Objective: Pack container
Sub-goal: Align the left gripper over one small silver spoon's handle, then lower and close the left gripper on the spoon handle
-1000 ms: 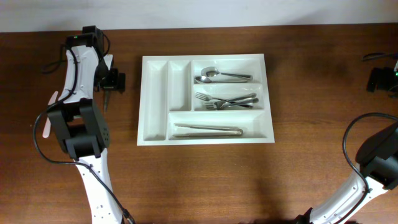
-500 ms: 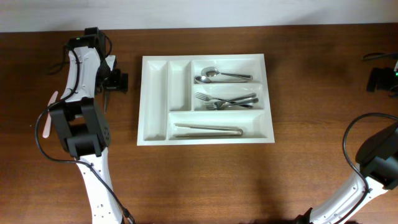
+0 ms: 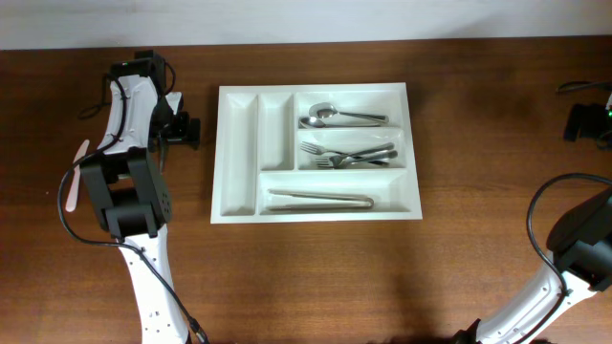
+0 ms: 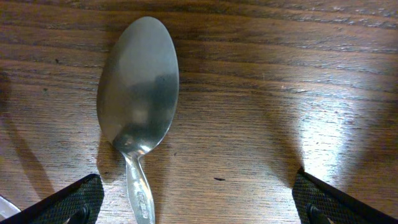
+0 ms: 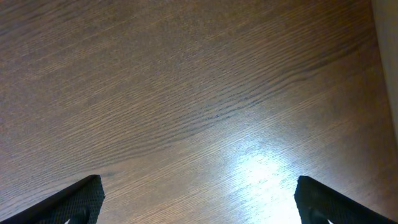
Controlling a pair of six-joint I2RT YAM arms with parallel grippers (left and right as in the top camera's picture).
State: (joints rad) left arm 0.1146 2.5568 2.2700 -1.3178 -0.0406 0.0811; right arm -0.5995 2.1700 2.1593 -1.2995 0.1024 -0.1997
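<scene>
Left gripper, jaws spread wide and empty, hangs over a loose metal spoon on the wooden table. In the overhead view the container lies at 3 o'clock from it. The handle exits toward 7 o'clock, off-centre, so shift until it sits between the fingers, descend to the wood, then close. Right gripper, likewise open, holds nothing.
</scene>
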